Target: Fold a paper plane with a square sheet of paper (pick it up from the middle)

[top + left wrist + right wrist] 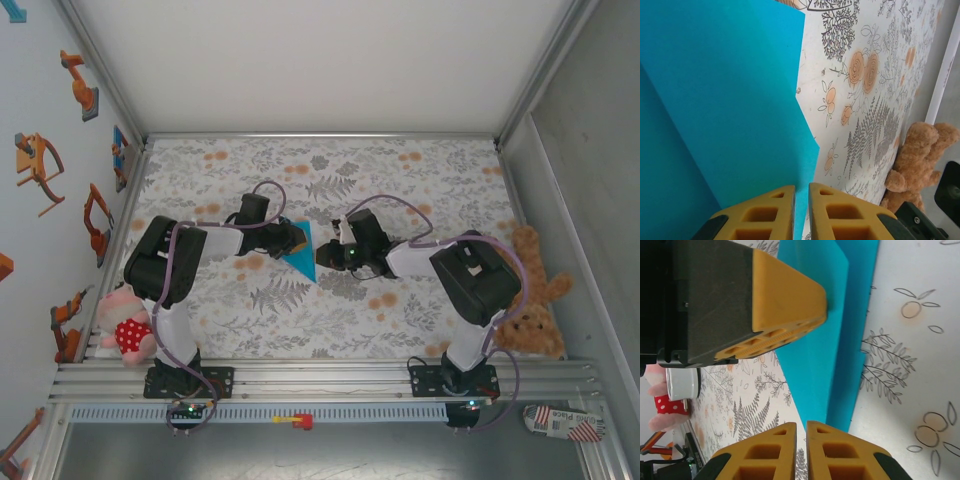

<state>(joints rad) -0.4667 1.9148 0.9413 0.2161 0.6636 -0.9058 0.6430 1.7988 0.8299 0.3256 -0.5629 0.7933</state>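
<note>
- your left tool (296, 240) sat on the upper left part of the paper (300, 258), near the middle of the table (430, 180) with its flowered cloth.
- its yellow fingers (760, 215) were drawn almost together, with only a thin slit between them. the turquoise sheet ran right down to their tips, and you could not tell whether any of it was pinched there.
- your right tool (325, 255) pointed at the paper from the right, its tip at the sheet's right edge. its fingers (840, 455) were likewise nearly closed, a narrow slit between them. the paper's near corner reached their tips, and no hold on it could be made out.
- the two tools stood close together, with the paper between them.
- the paper was partly folded. from above it read as a triangle with its point toward the arm bases, and from the right wrist one layer lay over another along a straight crease.
- a brown teddy bear (530, 300) lay at the right edge of the table, and a pink soft toy (125, 325) in a red dotted dress at the left edge, both well apart from the paper.
</note>
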